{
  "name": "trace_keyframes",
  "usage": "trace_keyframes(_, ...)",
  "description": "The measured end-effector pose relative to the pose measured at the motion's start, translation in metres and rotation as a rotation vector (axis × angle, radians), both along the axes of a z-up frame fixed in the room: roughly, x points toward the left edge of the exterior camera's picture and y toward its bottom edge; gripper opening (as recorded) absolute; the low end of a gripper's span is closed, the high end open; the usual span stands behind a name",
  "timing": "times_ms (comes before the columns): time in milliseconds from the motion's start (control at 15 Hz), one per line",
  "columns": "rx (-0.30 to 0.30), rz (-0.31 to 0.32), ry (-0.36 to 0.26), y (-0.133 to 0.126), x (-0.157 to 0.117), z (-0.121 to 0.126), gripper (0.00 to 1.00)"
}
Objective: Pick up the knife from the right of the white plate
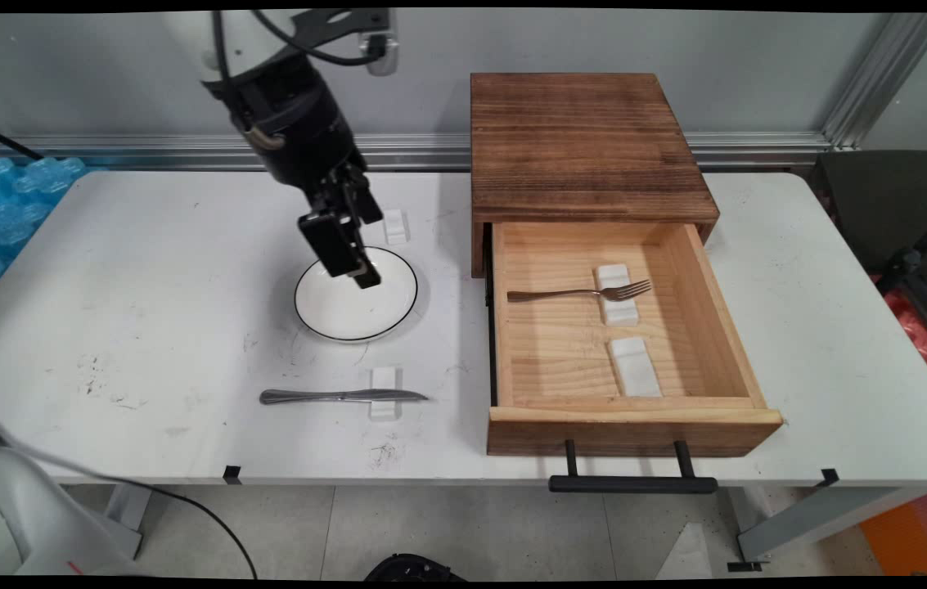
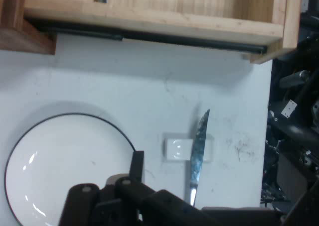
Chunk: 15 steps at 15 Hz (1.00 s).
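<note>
We see the black two-finger claw [image 1: 358, 274] hanging high above the desk by the round white plate with a thin black rim [image 1: 356, 294], on its near side. Nothing is held in it; its fingers stand wide apart.

The plate lies on the white desk [image 1: 144, 270], and we take it as our landmark. Just behind the plate sits a small white block-shaped rest [image 1: 395, 226], bare. Nearer the camera than the plate, well apart from it, a silver table knife [image 1: 342, 397] lies across another small white rest [image 1: 384, 393], its blade pointing to the picture's right. In the hand view the same knife [image 2: 198, 159] crosses its rest [image 2: 178, 149] beside the plate's rim [image 2: 99, 121].

To the right of the plate stands a dark-topped wooden box [image 1: 586, 147] with its pale wooden drawer [image 1: 725, 327] pulled open toward the camera; a black bar handle [image 1: 632, 483] juts from the drawer's front. Inside the drawer a silver fork [image 1: 578, 292] lies with its tines on a white rest [image 1: 617, 294], and a second white rest [image 1: 636, 367] sits bare nearer the drawer's front.
</note>
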<state>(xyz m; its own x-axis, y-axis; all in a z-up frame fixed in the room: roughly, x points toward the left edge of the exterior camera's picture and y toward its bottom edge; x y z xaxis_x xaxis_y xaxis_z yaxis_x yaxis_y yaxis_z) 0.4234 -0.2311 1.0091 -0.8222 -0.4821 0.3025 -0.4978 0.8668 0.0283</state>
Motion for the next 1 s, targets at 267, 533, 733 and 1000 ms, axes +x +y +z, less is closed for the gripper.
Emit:
trace_keyframes(267,-0.001,0.003,0.003,0.009,0.014,-0.004,1.00)
trace_keyframes(533,-0.003,0.006,0.008,0.018,0.027,-0.024,1.00)
trace_keyframes(733,0.006,0.003,0.003,0.027,0.032,-0.044,1.00)
trace_keyframes(1000,0.024,-0.006,-0.022,0.041,0.042,-0.080,1.00)
